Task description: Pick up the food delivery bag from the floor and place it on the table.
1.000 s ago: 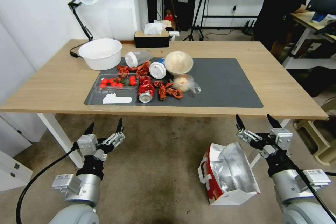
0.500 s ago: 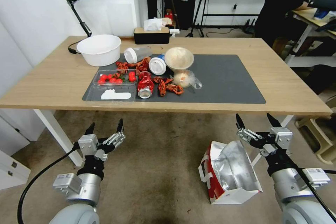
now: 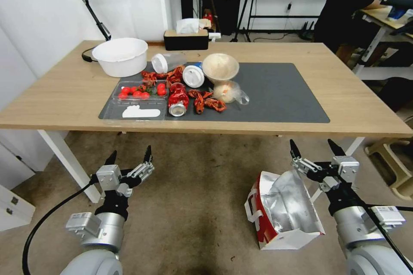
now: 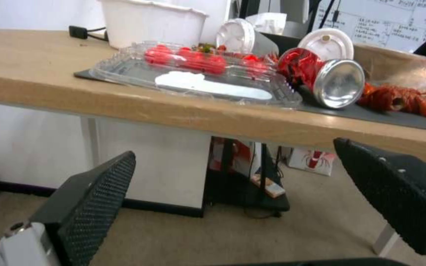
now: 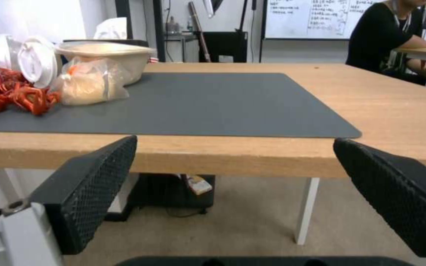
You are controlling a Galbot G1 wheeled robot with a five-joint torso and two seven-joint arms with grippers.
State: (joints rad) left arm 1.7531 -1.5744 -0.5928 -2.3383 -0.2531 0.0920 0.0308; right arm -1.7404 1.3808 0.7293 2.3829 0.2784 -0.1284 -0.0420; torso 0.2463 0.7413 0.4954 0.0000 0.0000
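- Bag position decides our reach: the food delivery bag (image 3: pixel 284 212) sits on the floor (image 3: pixel 198 206) on our right side, tipped, its foil-lined mouth facing up.
- Our right gripper (image 3: pixel 316 149) hangs just beside its upper edge with fingers spread and empty, clearly the nearer.
- Our left gripper (image 3: pixel 128 156), also spread wide, stays well apart from it.
- Beyond both stands the table (image 3: pixel 344 94).

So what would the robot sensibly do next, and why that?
Probably lower the right gripper toward the food delivery bag. The bag sits on the floor just beside that arm, mouth open, white loop handles on its left-hand side. Both grippers are open and empty, the left gripper farther off, and the table has bare room on its right part.
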